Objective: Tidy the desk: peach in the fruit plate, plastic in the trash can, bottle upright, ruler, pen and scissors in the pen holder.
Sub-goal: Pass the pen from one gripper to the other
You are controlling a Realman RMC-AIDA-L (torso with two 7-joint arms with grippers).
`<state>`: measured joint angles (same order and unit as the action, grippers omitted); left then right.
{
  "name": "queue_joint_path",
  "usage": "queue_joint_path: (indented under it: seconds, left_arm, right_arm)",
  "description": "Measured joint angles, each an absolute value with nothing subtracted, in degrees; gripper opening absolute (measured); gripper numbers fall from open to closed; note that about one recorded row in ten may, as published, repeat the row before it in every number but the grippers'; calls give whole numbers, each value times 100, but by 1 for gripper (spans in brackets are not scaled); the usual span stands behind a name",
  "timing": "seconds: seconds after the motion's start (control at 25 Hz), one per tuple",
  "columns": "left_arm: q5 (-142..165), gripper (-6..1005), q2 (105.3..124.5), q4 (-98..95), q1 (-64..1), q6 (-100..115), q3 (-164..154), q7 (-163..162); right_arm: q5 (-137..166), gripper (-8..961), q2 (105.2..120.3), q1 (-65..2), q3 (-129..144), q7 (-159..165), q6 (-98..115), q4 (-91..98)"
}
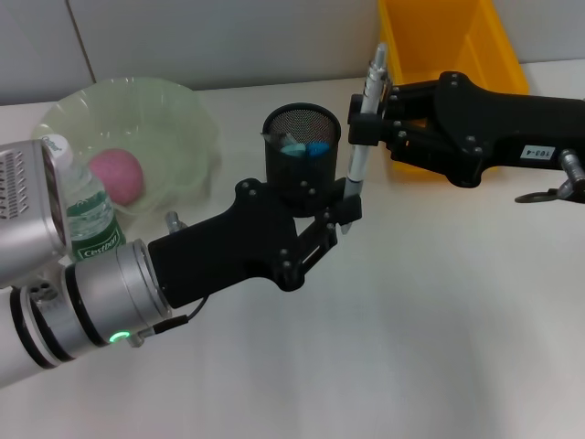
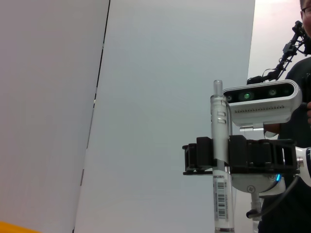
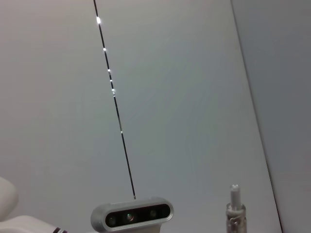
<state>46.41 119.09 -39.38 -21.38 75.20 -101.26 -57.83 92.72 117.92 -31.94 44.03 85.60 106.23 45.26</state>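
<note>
A silver pen [image 1: 368, 91] stands upright just right of the black mesh pen holder [image 1: 302, 151]. My right gripper [image 1: 366, 126] is shut on its upper barrel, which the left wrist view shows as the right gripper [image 2: 221, 156] clamped on the pen [image 2: 219, 121]. My left gripper [image 1: 345, 215] is closed on the pen's lower end. Blue items [image 1: 306, 148] sit in the holder; I cannot tell whether they are the scissors or the ruler. The pink peach [image 1: 119, 174] lies in the green fruit plate [image 1: 183, 110]. The bottle [image 1: 87, 210] stands upright. The plastic is out of view.
The yellow trash can [image 1: 439, 37] stands at the back right, behind my right arm. White desk surface spreads in front of both arms. A person stands behind the right arm in the left wrist view.
</note>
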Motion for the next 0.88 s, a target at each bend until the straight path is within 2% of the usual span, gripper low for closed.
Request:
queue_joint_path:
  seconds: [0.36, 0.88]
  left_arm:
    - [4642, 235, 11909, -3938, -2133, 7524, -10134, -5785]
    - [4639, 246, 11855, -3938, -2079, 7794, -10132, -5800]
  right_arm:
    - [9271, 140, 11812, -3176, 4404, 8402, 10629, 4534]
    - [9269, 133, 11812, -3181, 4379, 8402, 10620, 4535]
